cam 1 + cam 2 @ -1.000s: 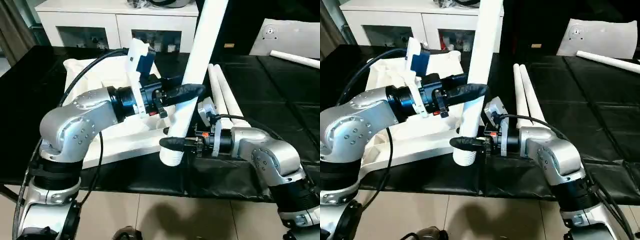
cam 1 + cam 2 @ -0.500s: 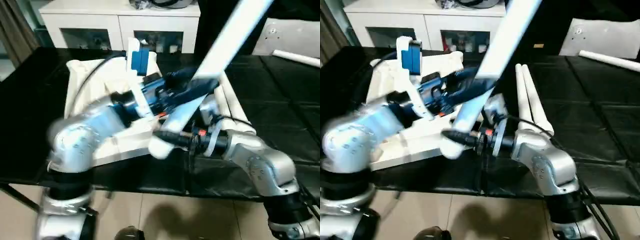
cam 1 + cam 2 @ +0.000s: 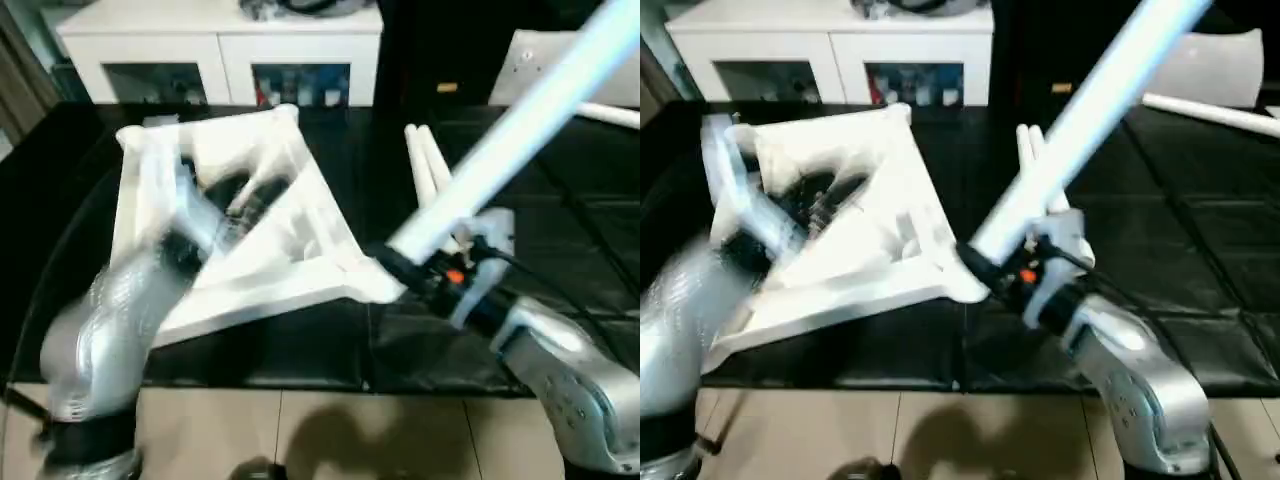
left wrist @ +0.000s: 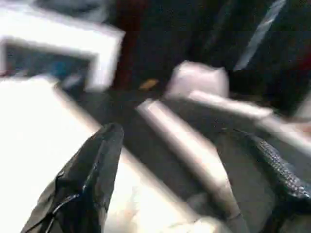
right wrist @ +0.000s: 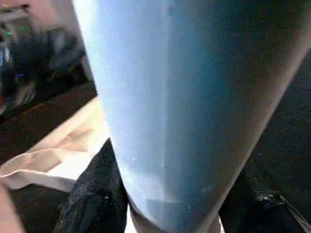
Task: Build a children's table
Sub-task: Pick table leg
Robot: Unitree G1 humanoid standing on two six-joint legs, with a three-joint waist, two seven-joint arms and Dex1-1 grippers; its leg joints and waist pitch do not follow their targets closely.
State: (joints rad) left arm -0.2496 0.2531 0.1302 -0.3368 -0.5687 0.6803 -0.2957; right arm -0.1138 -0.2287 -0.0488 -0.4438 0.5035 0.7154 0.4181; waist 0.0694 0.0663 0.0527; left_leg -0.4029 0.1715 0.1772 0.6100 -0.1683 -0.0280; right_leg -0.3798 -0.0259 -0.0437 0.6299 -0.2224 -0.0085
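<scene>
The children's table top [image 3: 300, 265] lies upside down on the black surface, its ribbed underside facing up. My right gripper [image 3: 412, 268] is shut on the thick end of a white leg [image 3: 520, 110], which slants up to the right; that end sits at the top's near right corner. The leg [image 5: 184, 97] stands between the black fingers [image 5: 95, 194] in the right wrist view. My left gripper [image 4: 175, 136] is open and holds nothing. It hovers as a blur over the top's left part [image 3: 235, 195]. Two more legs [image 3: 428, 160] lie side by side on the surface.
A white cabinet [image 3: 220, 45] with glass fronts stands behind the work surface. At the back right lie a white panel [image 3: 535, 60] and another leg [image 3: 612, 117]. The black surface's front edge [image 3: 330, 385] runs just below the table top, with tiled floor beyond it.
My left gripper has opened, let go of the leg and swung back left over the table top. The leg in my right gripper has tipped to the right. The camera has shifted too.
</scene>
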